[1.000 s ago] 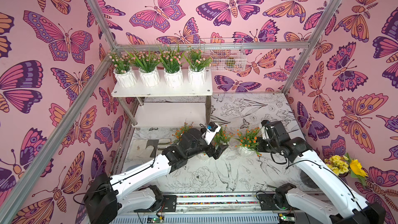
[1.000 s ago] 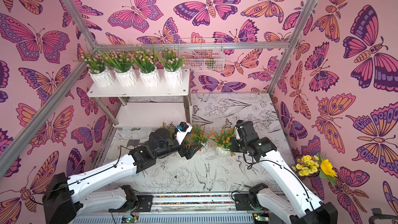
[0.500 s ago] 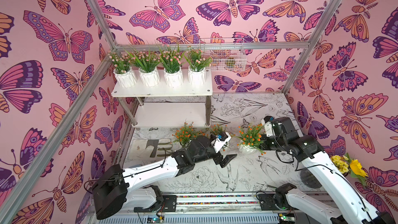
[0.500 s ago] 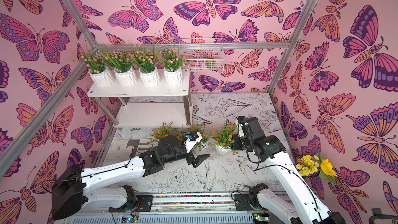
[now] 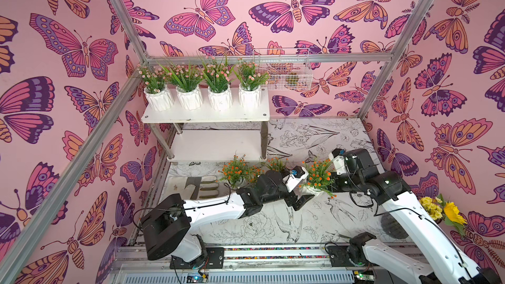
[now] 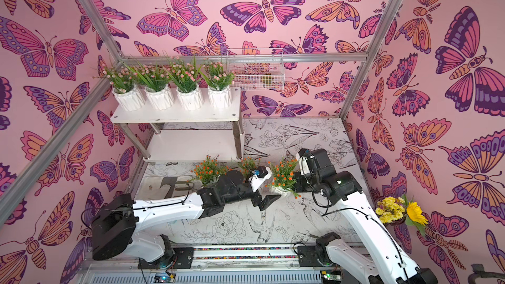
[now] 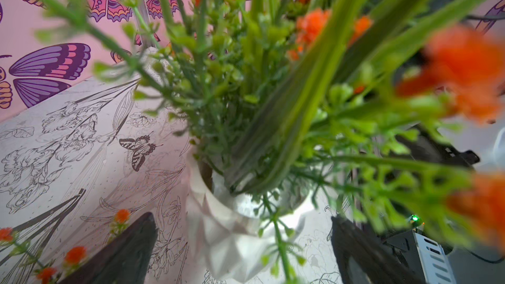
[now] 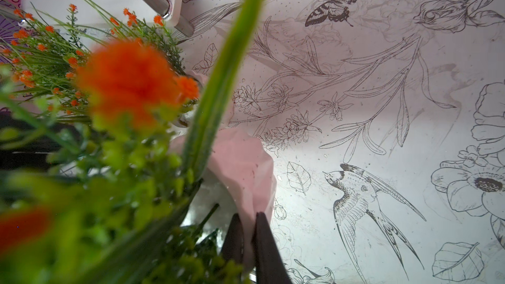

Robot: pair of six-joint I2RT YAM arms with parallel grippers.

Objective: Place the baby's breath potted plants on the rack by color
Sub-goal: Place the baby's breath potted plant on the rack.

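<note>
**Three orange pots, one caught between both grippers**

Far left, against the wall: rack (image 5: 205, 116). Top shelf full, with four pink pots (image 5: 188, 98) upright in a row. Lower shelf (image 5: 216, 146) bare.

Just in front of the rack, on the table (image 5: 314, 137): leftmost orange pot (image 5: 237, 172), standing free.

Next along: middle orange pot (image 5: 276, 163), only its spray showing.

Next: left gripper (image 7: 244, 218), spread wide, with one finger (image 7: 123, 249) either side of the third orange pot (image 5: 311, 190). Both fingers apart from its wall, nothing held.

Third orange pot: directly between the two grippers, spray uppermost. Lifted clear of the table.

Next: right gripper (image 8: 248, 234), pressed together on that pot's rim, pinching the wall from inside and outside.

Far right: sunflower bunch (image 5: 437, 207), no part of the job.

Fourth orange pot: not found in any view.

Judged a handover. Rack to the left and rear of the pinched pot, so the left gripper is the nearer to the bare lower shelf. Likely needed next: left fingers closing squarely across the pot's body, then release on the right.
</note>
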